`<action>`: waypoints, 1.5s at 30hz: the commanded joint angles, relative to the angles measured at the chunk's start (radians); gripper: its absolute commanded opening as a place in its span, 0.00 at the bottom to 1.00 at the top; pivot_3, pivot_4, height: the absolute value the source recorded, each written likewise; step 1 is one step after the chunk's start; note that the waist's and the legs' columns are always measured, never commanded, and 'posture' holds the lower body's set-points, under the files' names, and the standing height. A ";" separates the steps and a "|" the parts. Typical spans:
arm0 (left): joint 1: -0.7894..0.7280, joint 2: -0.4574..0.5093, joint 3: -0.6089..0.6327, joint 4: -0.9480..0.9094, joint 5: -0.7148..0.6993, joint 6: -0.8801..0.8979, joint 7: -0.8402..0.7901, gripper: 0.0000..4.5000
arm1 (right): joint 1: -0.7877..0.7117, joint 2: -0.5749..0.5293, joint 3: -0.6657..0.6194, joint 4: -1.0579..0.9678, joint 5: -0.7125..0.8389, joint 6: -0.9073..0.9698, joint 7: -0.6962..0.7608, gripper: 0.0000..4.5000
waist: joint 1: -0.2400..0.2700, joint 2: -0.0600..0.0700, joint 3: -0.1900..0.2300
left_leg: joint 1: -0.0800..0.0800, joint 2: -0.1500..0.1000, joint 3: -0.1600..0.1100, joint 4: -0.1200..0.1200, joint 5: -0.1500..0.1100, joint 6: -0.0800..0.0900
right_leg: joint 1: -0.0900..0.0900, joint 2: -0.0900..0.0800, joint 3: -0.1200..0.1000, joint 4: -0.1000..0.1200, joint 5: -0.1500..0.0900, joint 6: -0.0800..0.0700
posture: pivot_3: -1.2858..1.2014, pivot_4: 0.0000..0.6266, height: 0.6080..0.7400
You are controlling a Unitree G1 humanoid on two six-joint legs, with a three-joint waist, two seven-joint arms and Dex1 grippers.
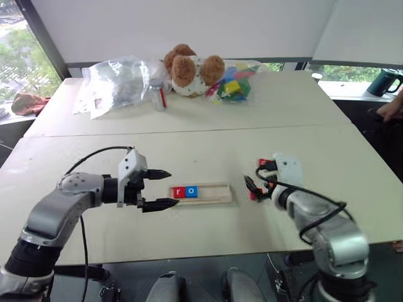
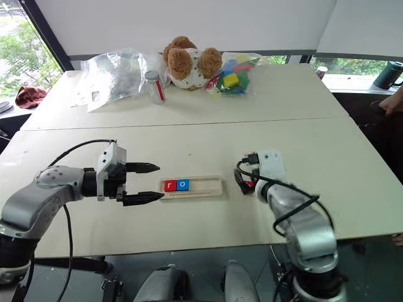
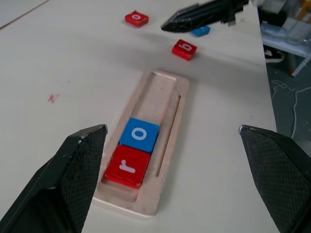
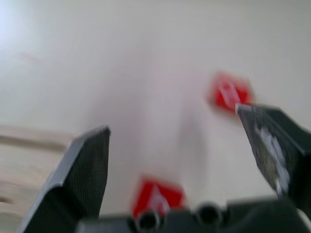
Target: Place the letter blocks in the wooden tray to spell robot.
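Letter blocks r (image 3: 127,166) and o (image 3: 139,135) fill the wooden tray's (image 3: 167,80) left end; b (image 3: 184,49) waits right of it. Both grippers, left (image 1: 158,189) and right (image 4: 180,155), gape empty, ready.

Glossy plastic letter blocks (image 3: 135,151) sit in a matt, light-wood wooden tray (image 3: 160,194) on a smooth table (image 1: 189,151).

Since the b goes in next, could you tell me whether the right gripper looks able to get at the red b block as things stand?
Probably yes. The red b block lies flat on bare table past the wooden tray, apart from other tiles, and the right gripper is open close above it.
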 commanded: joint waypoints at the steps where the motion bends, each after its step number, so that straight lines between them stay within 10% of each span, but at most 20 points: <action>1: -0.043 0.007 -0.027 0.023 0.014 -0.048 -0.064 1.00 | 0.013 -0.173 -0.036 0.135 0.091 -0.298 0.334 1.00 | 0.004 0.000 0.000 | 0.000 0.000 0.000 0.000 0.000 0.000 | 0.000 0.002 0.000 -0.001 0.000 0.000 | 0.52 0.24 1.00; 9: -0.006 0.028 -0.027 -0.084 -0.005 -0.040 -0.094 1.00 | 0.060 -0.386 -0.023 0.571 0.098 -0.863 0.796 1.00 | 0.002 -0.003 0.003 | -0.001 -0.001 0.002 0.001 -0.002 0.003 | 0.002 -0.002 0.002 -0.003 0.000 0.001 | 0.52 0.24 1.00; 27: 0.046 0.054 0.019 -0.101 0.001 -0.035 -0.043 1.00 | -0.059 -0.347 0.078 0.942 0.013 -1.126 0.931 1.00 | 0.007 -0.002 0.003 | 0.000 0.000 0.001 0.002 -0.001 0.002 | 0.002 -0.003 0.002 -0.001 0.000 0.001 | 0.52 0.24 1.00; 30: 0.042 0.054 0.018 -0.094 0.005 -0.037 -0.040 1.00 | -0.067 -0.334 0.085 0.972 0.001 -1.145 0.929 0.82 | 0.007 -0.002 0.003 | 0.000 0.000 0.001 0.001 -0.001 0.002 | 0.002 -0.003 0.002 -0.001 0.000 0.001 | 0.52 0.24 1.00; 35: 0.035 0.062 0.023 -0.071 0.017 -0.050 -0.040 1.00 | -0.089 -0.315 0.091 1.003 -0.006 -1.149 0.928 0.26 | 0.007 -0.002 0.003 | 0.000 0.000 0.001 0.002 -0.001 0.001 | 0.002 -0.004 0.002 -0.001 0.000 0.001 | 0.52 0.24 1.00; 45: 0.072 0.145 0.106 0.019 0.043 -0.091 -0.063 1.00 | -0.261 -0.241 0.180 0.795 0.017 -0.899 0.931 0.26 | -0.003 0.000 0.005 | 0.000 0.000 0.001 0.001 0.000 0.000 | -0.001 -0.003 0.002 0.001 0.000 0.000 | 0.52 0.24 1.00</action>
